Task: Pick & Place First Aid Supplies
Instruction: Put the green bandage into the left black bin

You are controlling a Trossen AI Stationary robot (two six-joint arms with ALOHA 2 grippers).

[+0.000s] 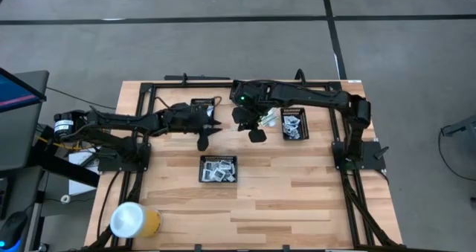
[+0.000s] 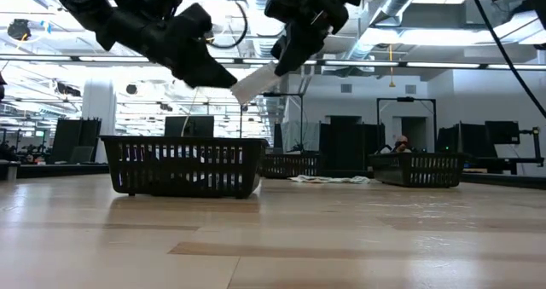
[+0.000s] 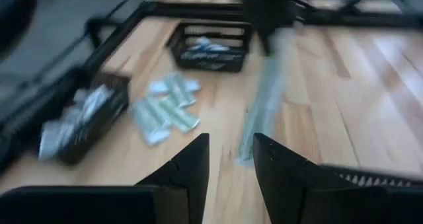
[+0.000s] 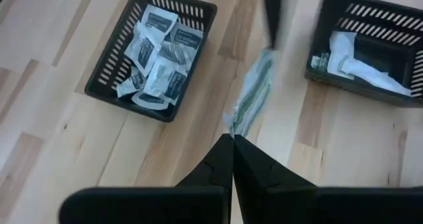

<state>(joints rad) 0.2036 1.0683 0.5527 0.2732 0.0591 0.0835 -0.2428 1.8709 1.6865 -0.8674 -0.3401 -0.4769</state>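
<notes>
My right gripper (image 4: pixel 232 141) is shut on a slim pale green-white strip (image 4: pixel 254 95), held high above the table's middle. The strip slants down toward my left gripper (image 3: pixel 231 159), which is open; the strip's lower end (image 3: pixel 246 151) lies in the gap between its fingers. In the low view the strip (image 2: pixel 254 84) bridges my right gripper (image 2: pixel 277 66) and my left gripper (image 2: pixel 229 80). More strips (image 3: pixel 162 110) lie flat on the wood. A black mesh tray (image 4: pixel 153 52) holds squarish white sachets. My right gripper pinches the strip's upper end (image 4: pixel 236 126) between its two fingertips, slanting down from above. The strip runs on from the fingertips, lifted clear of the table. My left gripper: I cannot tell whether its fingers touch the strip's lower end.
Three black mesh trays stand on the table: near the middle (image 1: pixel 219 169), at the right (image 1: pixel 294 123), and at the far side under my left arm (image 1: pixel 204 105). A yellow cup with a white lid (image 1: pixel 134 221) stands at the near left. A black frame (image 1: pixel 145 118) rims the table.
</notes>
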